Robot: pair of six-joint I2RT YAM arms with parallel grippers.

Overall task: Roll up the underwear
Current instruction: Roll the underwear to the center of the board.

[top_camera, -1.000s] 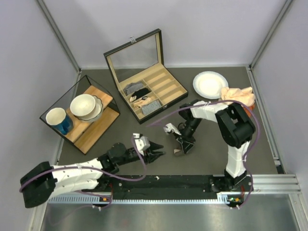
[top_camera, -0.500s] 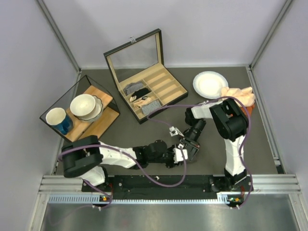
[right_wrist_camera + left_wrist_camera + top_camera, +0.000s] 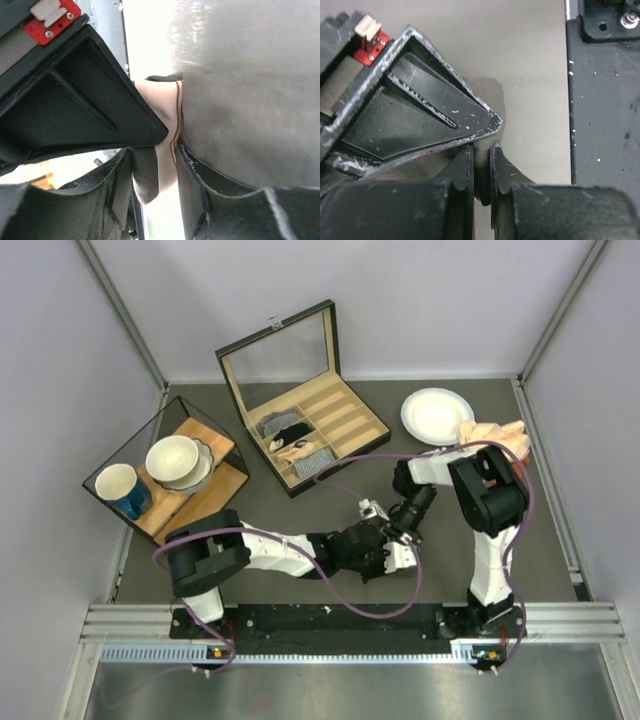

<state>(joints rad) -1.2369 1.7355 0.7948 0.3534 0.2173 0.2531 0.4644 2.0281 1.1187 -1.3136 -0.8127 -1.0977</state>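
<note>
The underwear is a small bunch of grey-brown cloth between both grippers above the dark table. The right wrist view shows its beige waistband with red stitching (image 3: 167, 135) loose between the open jaws of my right gripper (image 3: 155, 155). The left wrist view shows dark cloth (image 3: 492, 95) running down into my left gripper (image 3: 482, 150), whose jaws are nearly closed on it. In the top view the left gripper (image 3: 383, 547) and right gripper (image 3: 404, 528) meet tip to tip at centre right and hide the underwear.
An open wooden compartment box (image 3: 345, 415) with small cloth rolls stands at the back centre. A white plate (image 3: 437, 415) and a peach cloth (image 3: 495, 437) lie at the back right. A black frame shelf (image 3: 210, 505) with bowls and a blue mug stands at the left.
My left arm has swung right across the table to the right gripper and closed on the cloth. The right gripper has shifted slightly right and towards the front.
</note>
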